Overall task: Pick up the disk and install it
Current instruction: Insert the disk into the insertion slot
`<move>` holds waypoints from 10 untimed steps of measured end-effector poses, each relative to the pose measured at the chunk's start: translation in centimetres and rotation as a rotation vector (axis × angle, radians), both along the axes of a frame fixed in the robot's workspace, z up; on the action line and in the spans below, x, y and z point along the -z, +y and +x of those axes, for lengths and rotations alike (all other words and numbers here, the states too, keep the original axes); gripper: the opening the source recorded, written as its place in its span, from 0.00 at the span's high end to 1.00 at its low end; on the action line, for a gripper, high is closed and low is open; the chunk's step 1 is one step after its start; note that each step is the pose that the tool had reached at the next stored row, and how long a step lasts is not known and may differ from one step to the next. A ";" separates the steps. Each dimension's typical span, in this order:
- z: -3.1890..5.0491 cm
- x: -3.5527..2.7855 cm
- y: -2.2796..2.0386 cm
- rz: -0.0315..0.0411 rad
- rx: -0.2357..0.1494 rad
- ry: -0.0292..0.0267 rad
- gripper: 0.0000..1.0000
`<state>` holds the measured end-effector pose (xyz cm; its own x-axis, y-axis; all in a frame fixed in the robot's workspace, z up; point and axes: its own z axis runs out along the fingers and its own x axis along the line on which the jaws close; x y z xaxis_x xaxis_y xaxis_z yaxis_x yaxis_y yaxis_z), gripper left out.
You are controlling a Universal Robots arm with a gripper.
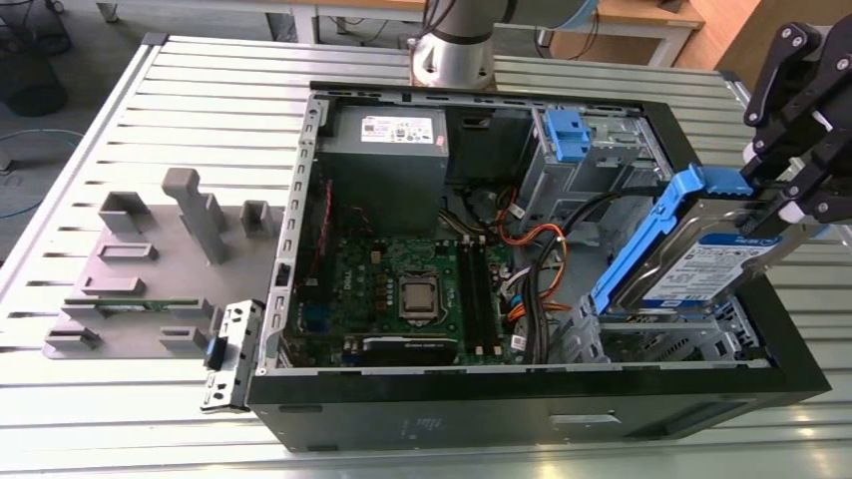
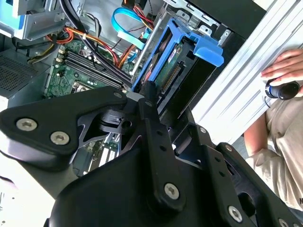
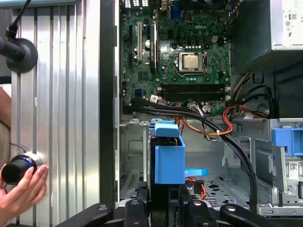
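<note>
At the exterior view's right, over the near right corner of the open case [image 1: 533, 399]: the gripper [image 1: 775, 208], jaws clenched on the upper end of the disk [image 1: 705, 267]. Disk upright on edge, label facing the exterior camera, blue frame along its left edge, lower end down at the metal cage [image 1: 672, 337] — touching or just clear, cannot tell. Just left of the disk, orange and black cables [image 1: 533, 251] crowding the gap between cage and motherboard [image 1: 413, 289]. Farther back, a grey power supply [image 1: 386, 150] at the far left of the case and a blue latch [image 1: 566, 135] on the far bay. Well apart to the left, on the slatted table [image 1: 200, 85], a grey fixture [image 1: 147, 269]. In the first wrist view, the disk's blue frame [image 3: 168, 158] edge-on between the fingers, cables just beyond it — and a hand [image 3: 26, 191] on the table beside the case, around a dark knob [image 3: 16, 169].
</note>
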<state>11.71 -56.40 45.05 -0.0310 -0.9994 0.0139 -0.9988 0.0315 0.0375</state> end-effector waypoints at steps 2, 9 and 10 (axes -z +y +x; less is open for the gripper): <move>0.12 0.04 0.00 0.0003 0.000 0.0000 0.65; 0.21 0.51 0.00 0.0002 0.000 0.0000 0.65; 0.21 0.62 0.00 0.0001 0.000 0.0000 0.65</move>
<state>11.92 -56.40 44.43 -0.0311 -0.9994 0.0138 -0.9988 0.0316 0.0376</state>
